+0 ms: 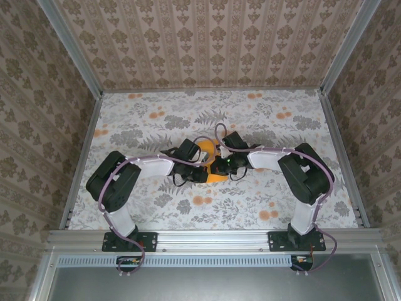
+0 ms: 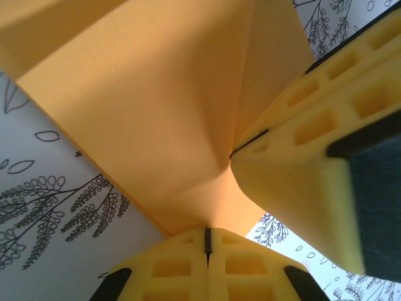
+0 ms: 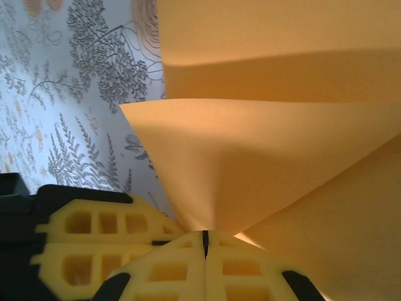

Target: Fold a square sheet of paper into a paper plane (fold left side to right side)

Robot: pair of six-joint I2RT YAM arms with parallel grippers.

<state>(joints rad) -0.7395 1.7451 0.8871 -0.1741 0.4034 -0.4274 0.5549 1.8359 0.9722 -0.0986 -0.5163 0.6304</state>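
The bright orange sheet of paper (image 1: 217, 177) is lifted off the table at its middle, bent into several creased flaps; I cannot tell its full outline or whether it forms a paper plane. My left gripper (image 1: 208, 168) and right gripper (image 1: 220, 166) meet over it, almost touching. In the left wrist view the paper (image 2: 156, 106) fans out from my left gripper (image 2: 208, 241), which is shut on a paper edge. The right gripper's fingers (image 2: 301, 125) pinch the paper close by. In the right wrist view my right gripper (image 3: 205, 241) is shut on the paper (image 3: 269, 163), with the left fingers (image 3: 94, 241) beside it.
The table (image 1: 156, 119) wears a grey floral cloth with small orange flower prints. Patterned walls (image 1: 37, 125) and metal frame rails (image 1: 81, 157) close it in on three sides. Both arm bases (image 1: 128, 241) stand at the near rail.
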